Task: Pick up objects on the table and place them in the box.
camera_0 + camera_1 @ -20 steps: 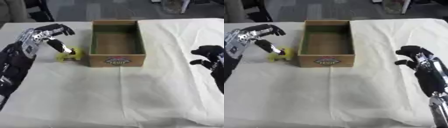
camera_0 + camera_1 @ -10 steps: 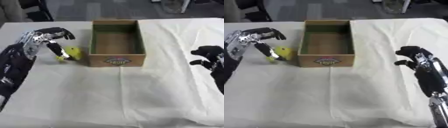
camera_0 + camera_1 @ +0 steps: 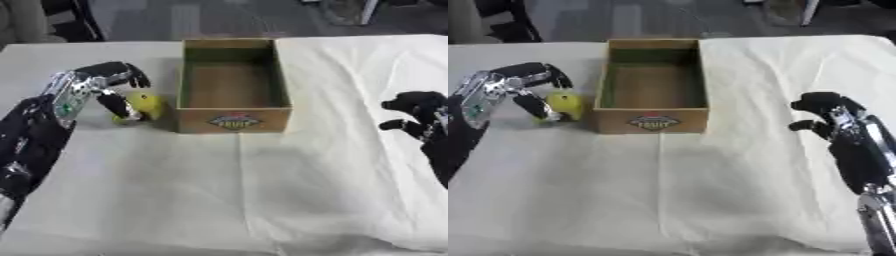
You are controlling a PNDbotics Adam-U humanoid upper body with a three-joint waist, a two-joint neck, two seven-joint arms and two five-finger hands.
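Left hand [image 3: 92, 90]: fingers curled over, thumb down, closing around the yellow object [image 3: 145, 105]. Thumb sits on the near-left side of it, fingers arch over the top. Contact looks likely at the thumb; can't tell if the upper fingers touch yet. I'd call it a grasp in progress, not a secured hold. Object seems to be on the worktop [image 3: 219, 200], not lifted.

Yellow object: small, rounded, just off the fingertips toward the box, close beside the box's left wall near the front corner. Can't tell whether it touches the wall. Exact shape unclear.

Box [image 3: 233, 80]: open-top cardboard, label on the near face, directly right of the left hand. Inside looks empty from what shows. Placement makes sense: short lift up and over the left wall gets the object in. Wall proximity is the risk, since fingers on the box side have little room.

Right hand [image 3: 829, 117]: idle, far right of the box, well apart from it, fingers partly curled, holding nothing. Likely parked out of the way.

Count: one box, one yellow object, two hands. No other loose objects visible on the white-covered worktop. So judging by this, last or only item pending.
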